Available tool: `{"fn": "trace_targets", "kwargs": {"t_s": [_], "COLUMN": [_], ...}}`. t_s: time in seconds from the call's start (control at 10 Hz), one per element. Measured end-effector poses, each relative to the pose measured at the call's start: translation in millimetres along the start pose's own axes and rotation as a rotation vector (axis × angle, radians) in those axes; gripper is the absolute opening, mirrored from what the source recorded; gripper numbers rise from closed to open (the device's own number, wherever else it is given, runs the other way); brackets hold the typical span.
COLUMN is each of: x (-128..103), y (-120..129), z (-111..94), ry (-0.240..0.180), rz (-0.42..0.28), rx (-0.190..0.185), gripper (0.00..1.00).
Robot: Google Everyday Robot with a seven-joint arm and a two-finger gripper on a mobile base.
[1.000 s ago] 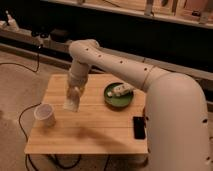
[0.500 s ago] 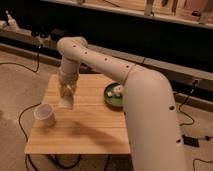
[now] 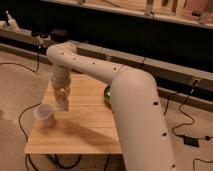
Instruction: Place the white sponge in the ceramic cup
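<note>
The ceramic cup (image 3: pixel 45 115) stands upright near the left edge of the wooden table (image 3: pixel 85 127). My gripper (image 3: pixel 62 103) hangs down from the white arm just to the right of the cup and slightly above its rim. It is shut on a pale off-white piece, the white sponge (image 3: pixel 62 101), held off the table top. The sponge is beside the cup, not over its opening.
A sliver of the green bowl (image 3: pixel 106 94) shows at the table's right, mostly hidden behind my thick arm (image 3: pixel 135 110). The arm covers the right side of the table. Cables (image 3: pixel 192 137) lie on the floor, and a long dark bench runs behind the table.
The arm has shifted slightly left, carrying the sponge closer to the cup. The cup has not moved. The arm now hides more of the bowl.
</note>
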Motion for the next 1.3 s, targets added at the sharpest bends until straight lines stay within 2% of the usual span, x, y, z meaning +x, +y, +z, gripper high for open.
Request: {"fn": "trace_targets", "kwargs": {"t_s": [0.3,0.5,0.8,1.3], "x": [-0.5,4.5,3.5,12.4], "y": [-9.1,-23.5,-39.0,-68.0], "z": [17.7,12.4,-2.0,-2.0], "ry": [0.005,0.019,0.008,-0.005], "rz": [-0.002,-0.015,-0.038,-0.092], "rx": [-0.013,-0.013,-0.008,-0.026], "gripper": [0.1,0.1,0.1,0.1]}}
